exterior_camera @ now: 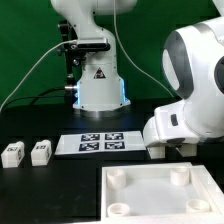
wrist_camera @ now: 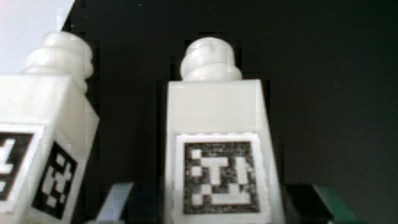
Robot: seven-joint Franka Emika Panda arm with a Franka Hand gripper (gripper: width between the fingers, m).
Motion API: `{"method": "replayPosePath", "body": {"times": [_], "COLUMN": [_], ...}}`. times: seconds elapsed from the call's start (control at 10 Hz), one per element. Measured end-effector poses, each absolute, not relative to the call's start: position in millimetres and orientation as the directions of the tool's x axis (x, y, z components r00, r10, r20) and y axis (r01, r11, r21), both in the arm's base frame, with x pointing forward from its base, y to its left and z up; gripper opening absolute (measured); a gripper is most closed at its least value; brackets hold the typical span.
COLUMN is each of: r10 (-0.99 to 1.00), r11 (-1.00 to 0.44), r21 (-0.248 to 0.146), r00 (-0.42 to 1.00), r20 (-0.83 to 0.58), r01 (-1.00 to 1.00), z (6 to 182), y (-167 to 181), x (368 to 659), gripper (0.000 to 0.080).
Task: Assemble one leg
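In the wrist view a white leg (wrist_camera: 217, 120) with a rounded peg tip and a black-and-white tag stands between my fingers. My gripper (wrist_camera: 219, 206) is closed on the leg, one finger (wrist_camera: 121, 203) on each side. A second like leg (wrist_camera: 47, 120) stands close beside it. In the exterior view two more legs (exterior_camera: 13, 152) (exterior_camera: 40, 152) lie at the exterior view's left. The arm's wrist (exterior_camera: 172, 125) is low at the right and partly hides the gripper and the legs under it.
The marker board (exterior_camera: 98, 142) lies in the middle in front of the robot base (exterior_camera: 98, 85). The large white square top (exterior_camera: 150, 207) with round corner sockets lies at the front right, just before the arm.
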State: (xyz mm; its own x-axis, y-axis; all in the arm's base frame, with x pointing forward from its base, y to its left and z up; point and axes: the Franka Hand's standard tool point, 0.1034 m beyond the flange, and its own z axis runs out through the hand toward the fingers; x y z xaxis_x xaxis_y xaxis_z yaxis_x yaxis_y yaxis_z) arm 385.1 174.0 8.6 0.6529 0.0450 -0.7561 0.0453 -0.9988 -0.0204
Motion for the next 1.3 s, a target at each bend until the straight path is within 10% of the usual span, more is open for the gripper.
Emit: {"method": "replayPosePath", "body": {"times": [0.5, 0.9, 1.3], "r10": [0.092, 0.066, 0.038], "r11": [-0.995, -0.995, -0.993], "r21": [-0.085, -0.094, -0.103], "r00": [0.708, 0.948, 0.993], "r20": [-0.7, -0.312, 0.109], "r01": [0.046, 0.038, 0.05], "z": [73.5, 142.8, 146.5], "y": [143, 131, 132], "x": [454, 514, 525], "gripper": [0.0292, 0.0292, 0.0292]}}
